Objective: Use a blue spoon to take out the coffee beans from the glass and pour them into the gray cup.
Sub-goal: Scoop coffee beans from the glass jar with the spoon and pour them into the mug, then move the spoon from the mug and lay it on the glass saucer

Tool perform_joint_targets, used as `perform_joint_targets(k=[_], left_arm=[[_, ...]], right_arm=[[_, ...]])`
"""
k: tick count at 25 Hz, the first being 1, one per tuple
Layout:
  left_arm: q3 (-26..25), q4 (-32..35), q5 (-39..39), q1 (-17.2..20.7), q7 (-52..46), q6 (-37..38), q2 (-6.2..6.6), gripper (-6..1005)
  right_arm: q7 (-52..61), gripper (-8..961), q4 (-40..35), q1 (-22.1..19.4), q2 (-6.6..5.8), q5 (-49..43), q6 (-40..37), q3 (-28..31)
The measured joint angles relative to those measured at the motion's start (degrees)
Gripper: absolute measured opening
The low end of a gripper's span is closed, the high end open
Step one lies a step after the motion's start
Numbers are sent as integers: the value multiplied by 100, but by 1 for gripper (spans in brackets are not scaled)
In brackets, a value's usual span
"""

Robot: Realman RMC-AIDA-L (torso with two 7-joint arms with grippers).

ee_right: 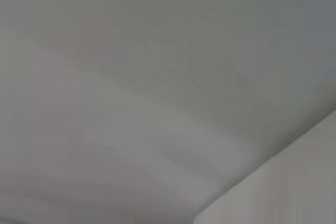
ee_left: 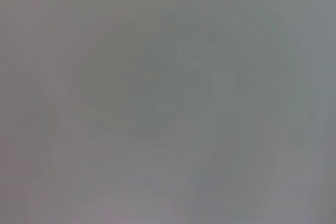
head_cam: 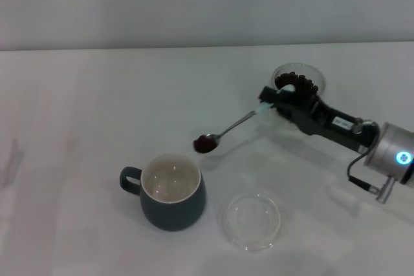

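Observation:
In the head view my right gripper (head_cam: 266, 106) is shut on the pale handle of the blue spoon (head_cam: 234, 127). The spoon's bowl carries coffee beans (head_cam: 206, 143) and hangs in the air just above and to the right of the gray cup (head_cam: 169, 192), which stands upright with a bare cream inside. The glass (head_cam: 301, 79) stands behind the gripper with more beans in it, partly hidden by the gripper. My left gripper is out of view. Both wrist views show only plain grey surfaces.
A flat shallow clear round dish (head_cam: 250, 221) lies on the white table (head_cam: 77, 127) just right of the gray cup. My right arm (head_cam: 362, 143) reaches in from the right edge.

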Motion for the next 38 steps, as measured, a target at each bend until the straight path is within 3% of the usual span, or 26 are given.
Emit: perform_joint_targets(k=[6,13,30,38], left_arm=[[0,8,0,-12,0,-17,-1,892],[0,12,1,-12,-1,-17,-2,892],[0,17,0,9,-1,-14,-1,891],[0,8,0,-3,-1,-14,8,891]], right_arm=[[-63,147,-404,6,0,955,154,-1334],[-470,147,-1014,-62,0,1217,656,-2040],[-3022,148,-1472,-227,-28,1224,665,-2416],[-3221,148,-1666,-464,-76,1265,364,-2278]])
